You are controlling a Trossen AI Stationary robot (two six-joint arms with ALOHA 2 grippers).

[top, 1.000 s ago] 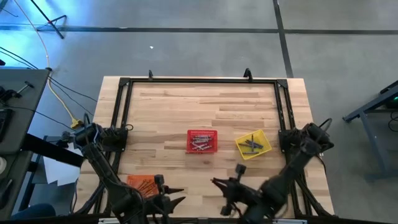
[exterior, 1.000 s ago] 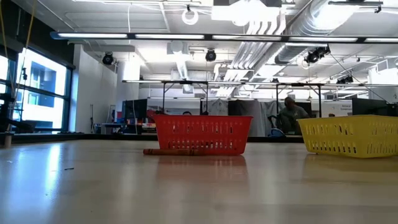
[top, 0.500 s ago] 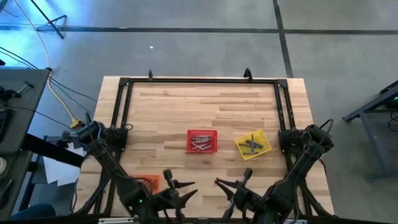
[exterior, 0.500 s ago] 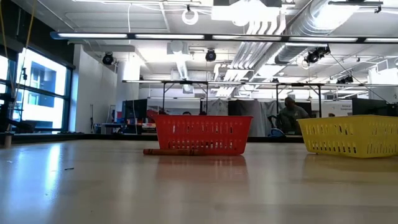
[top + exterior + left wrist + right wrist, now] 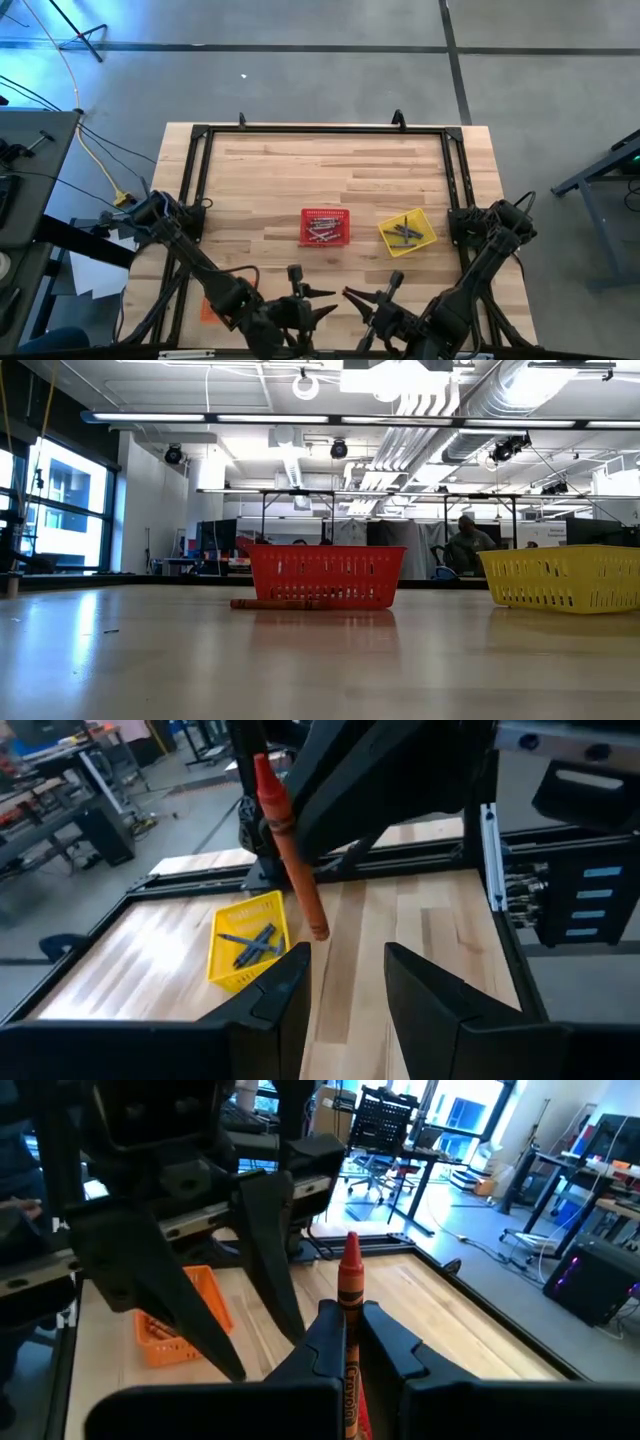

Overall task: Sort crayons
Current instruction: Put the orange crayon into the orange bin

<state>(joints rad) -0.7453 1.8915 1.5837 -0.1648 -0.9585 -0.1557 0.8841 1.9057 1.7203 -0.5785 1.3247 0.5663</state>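
Crayon: light, stiff, snappable; your right gripper is clamped high on it (left gripper fingers apart), so take its lower barrel.

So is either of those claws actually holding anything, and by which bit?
Yes: the right gripper pinches a red-orange crayon around its upper body, tip up. The left gripper is open, empty.

Both arms are dark, near-black, built of chunky jointed links with thin black cables trailing along them; the left gripper ends in two tapered, wedge-shaped matte-black fingers, broad behind and narrowing toward the tips; the right gripper carries the same angular black fingers, smooth, without visible markings.
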